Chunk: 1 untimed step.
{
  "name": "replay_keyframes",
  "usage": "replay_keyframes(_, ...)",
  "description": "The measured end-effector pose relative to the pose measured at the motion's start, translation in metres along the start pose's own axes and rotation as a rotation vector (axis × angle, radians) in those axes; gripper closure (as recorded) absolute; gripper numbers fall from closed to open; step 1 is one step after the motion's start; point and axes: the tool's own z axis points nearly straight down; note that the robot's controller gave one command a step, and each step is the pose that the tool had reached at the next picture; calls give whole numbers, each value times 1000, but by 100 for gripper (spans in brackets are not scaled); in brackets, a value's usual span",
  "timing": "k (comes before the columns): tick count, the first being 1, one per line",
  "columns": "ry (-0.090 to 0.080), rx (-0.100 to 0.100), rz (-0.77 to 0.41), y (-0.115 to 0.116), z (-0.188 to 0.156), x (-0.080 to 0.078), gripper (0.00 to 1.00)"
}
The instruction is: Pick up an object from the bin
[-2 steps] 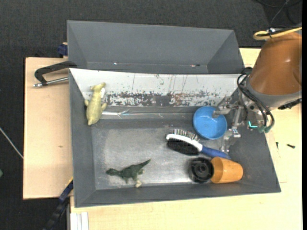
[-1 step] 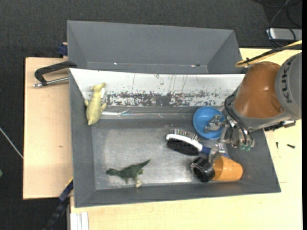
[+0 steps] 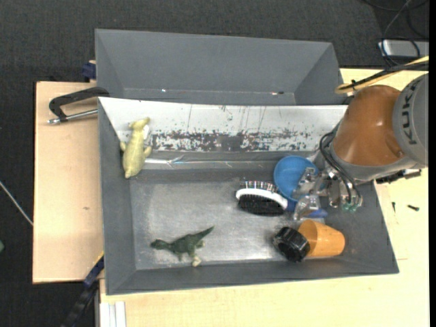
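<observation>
Closest to the lens is the arm's orange cover (image 3: 368, 131), coming in over the bin's rim at about 3 o'clock. Below it the gripper (image 3: 310, 197) hangs low over the grey bin (image 3: 204, 206), on the floor's 3 o'clock side. Whether the pincer is spread or pressed together I cannot tell, since its tip is lost among cables and metal parts, and nothing can be seen pinched in it. Three things crowd round it. A blue ball (image 3: 291, 174), or perhaps a round blue cup, lies at the gripper's 11 o'clock and looks to be touching it. A brush (image 3: 261, 201) with a black body and white bristles lies on its side at the gripper's 9 o'clock, just beside it. An orange bottle (image 3: 327, 240) lies tipped over at the gripper's 6 o'clock, very near, with its black cap (image 3: 291, 244) pointing toward 9 o'clock. Of the three, the blue ball is the one nearest the tip. Well apart from all this, a green dinosaur (image 3: 182, 244) stands near the front wall at the bin's 7 o'clock. A pale yellow toy lizard (image 3: 136, 148) leans against the sloping back wall at 10 o'clock, head up.
</observation>
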Motion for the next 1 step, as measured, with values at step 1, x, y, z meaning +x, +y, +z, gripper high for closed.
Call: replay_keyframes(1,-10,-1,-10,30,-120,-12,100)
